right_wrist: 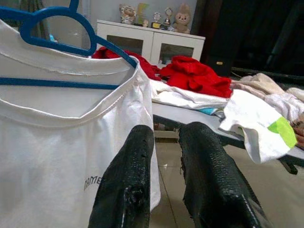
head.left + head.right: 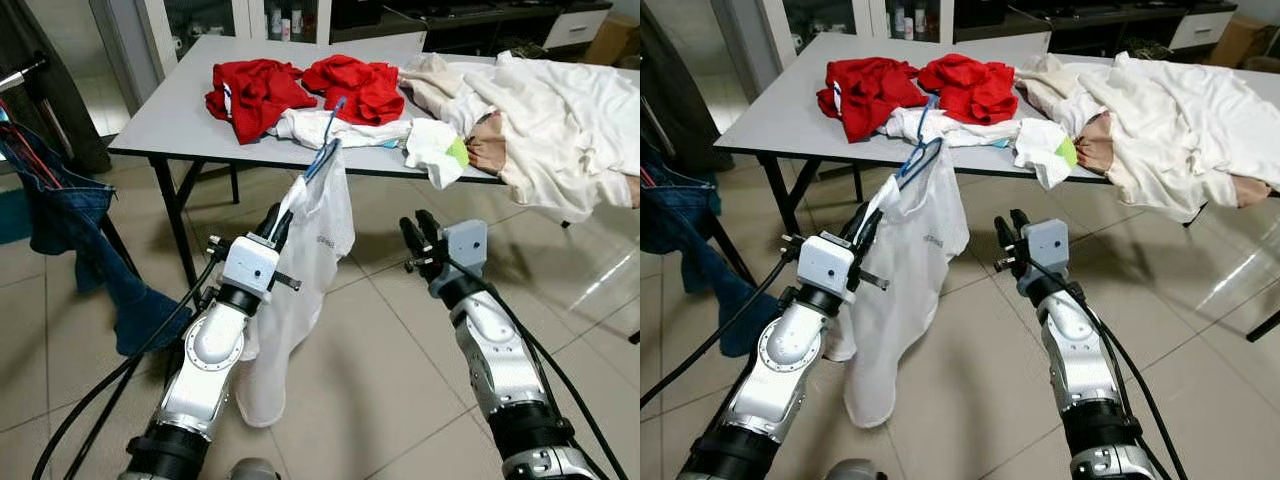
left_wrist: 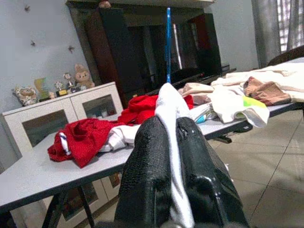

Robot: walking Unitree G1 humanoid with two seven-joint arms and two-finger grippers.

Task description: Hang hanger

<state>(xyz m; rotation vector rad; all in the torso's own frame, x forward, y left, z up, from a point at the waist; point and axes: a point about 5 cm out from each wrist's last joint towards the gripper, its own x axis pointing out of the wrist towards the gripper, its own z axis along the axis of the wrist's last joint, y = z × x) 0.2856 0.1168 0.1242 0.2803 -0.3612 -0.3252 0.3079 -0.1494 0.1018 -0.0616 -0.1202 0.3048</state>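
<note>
My left pincer pinches one white shirt on one blue hanger, held before the tabletop. My right pincer hovers beside, fingers slightly apart, empty. Two red garments lie on the tabletop.

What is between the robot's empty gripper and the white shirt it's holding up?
Nothing. In the left eye view, only bare floor tiles show between the right gripper and the white shirt hanging on the blue hanger from the left gripper.
</note>
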